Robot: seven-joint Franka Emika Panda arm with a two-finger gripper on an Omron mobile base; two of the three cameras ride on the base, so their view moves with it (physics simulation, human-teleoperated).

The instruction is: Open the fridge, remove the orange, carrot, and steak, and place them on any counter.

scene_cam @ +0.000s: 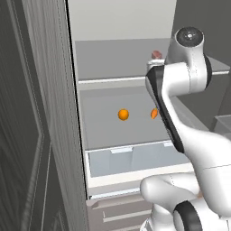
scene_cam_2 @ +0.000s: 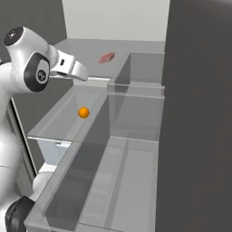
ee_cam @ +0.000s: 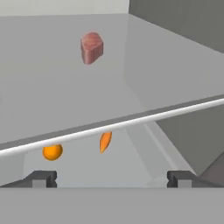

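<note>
The fridge (scene_cam: 113, 81) stands open, white inside with grey shelves. On the upper shelf lies the steak (ee_cam: 91, 47) (scene_cam: 156, 55) (scene_cam_2: 107, 57). The orange (ee_cam: 52, 152) (scene_cam: 123, 114) (scene_cam_2: 83, 112) rests on the shelf below, and the carrot (ee_cam: 105, 141) (scene_cam: 154, 113) lies to its right, partly behind my arm in the left base view. My gripper (ee_cam: 111, 178) is open and holds nothing. It hovers at the front rim of the upper shelf (ee_cam: 131, 120), well short of all three foods. The counter is out of view.
The open fridge door (scene_cam_2: 136, 113), with its clear bins, reaches toward me on the right. A clear drawer (scene_cam: 131, 160) sits under the lower shelf. A dark grey panelled cabinet (scene_cam: 27, 135) flanks the fridge on the left.
</note>
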